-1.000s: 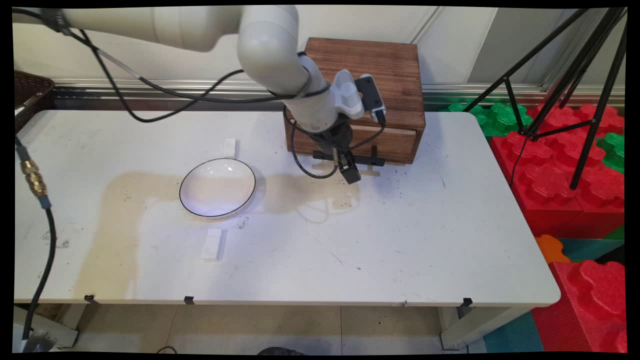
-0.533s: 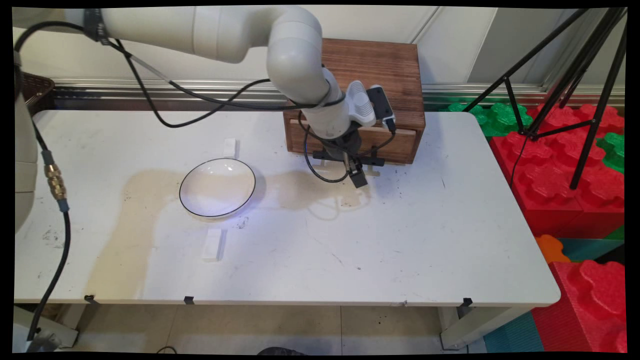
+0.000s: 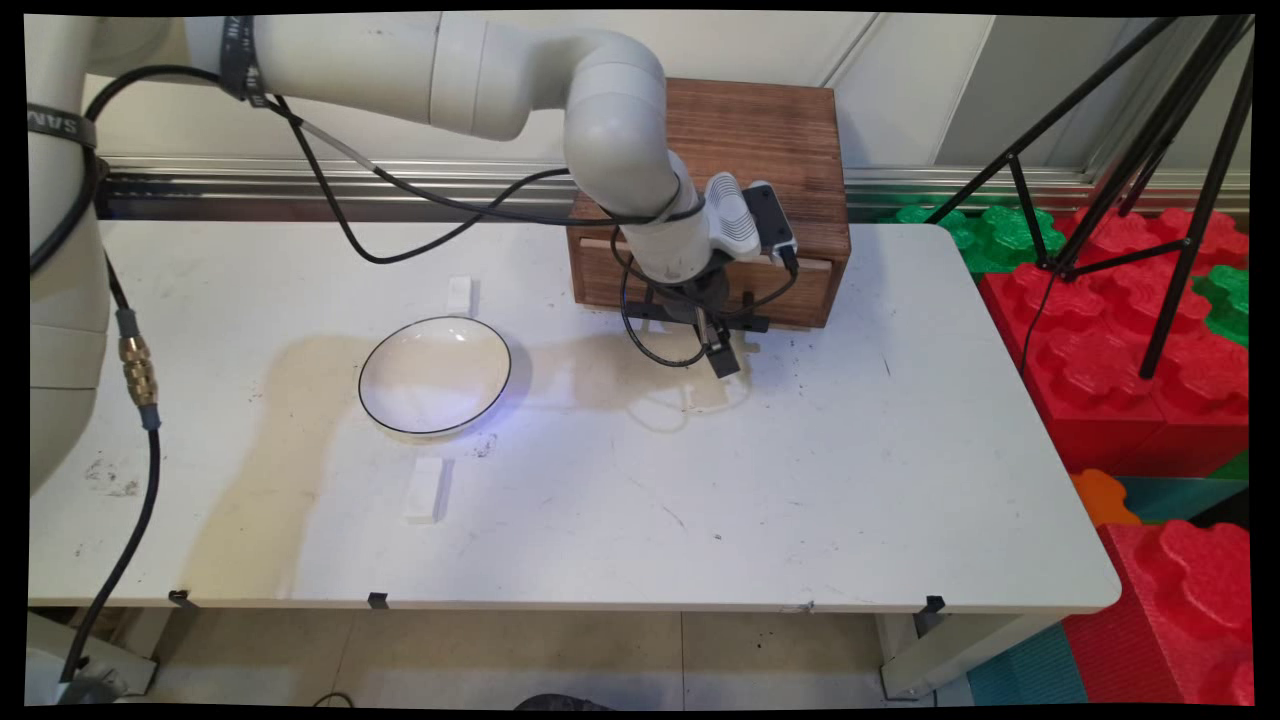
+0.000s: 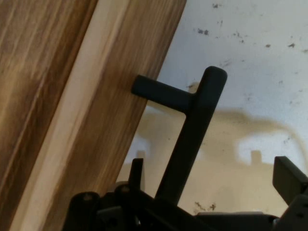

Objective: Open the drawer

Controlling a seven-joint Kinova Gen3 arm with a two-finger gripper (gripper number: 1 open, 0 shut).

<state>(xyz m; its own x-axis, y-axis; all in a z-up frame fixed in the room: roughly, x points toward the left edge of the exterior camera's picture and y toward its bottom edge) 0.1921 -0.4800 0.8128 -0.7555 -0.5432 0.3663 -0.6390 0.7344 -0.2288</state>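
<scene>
With my gripper (image 4: 207, 192) spread apart around the drawer's black handle (image 4: 187, 144) — wooden drawer box (image 3: 760, 150) at the table's (image 3: 900, 450) twelve o'clock — I fear off-center fingers slipping off the bar.

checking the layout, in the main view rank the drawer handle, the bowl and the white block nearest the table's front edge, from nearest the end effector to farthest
1. Drawer handle: right beside the end effector, on the wooden box's front.
2. Bowl: off to the picture's left.
3. White block: beyond the bowl, toward the front edge.
</scene>
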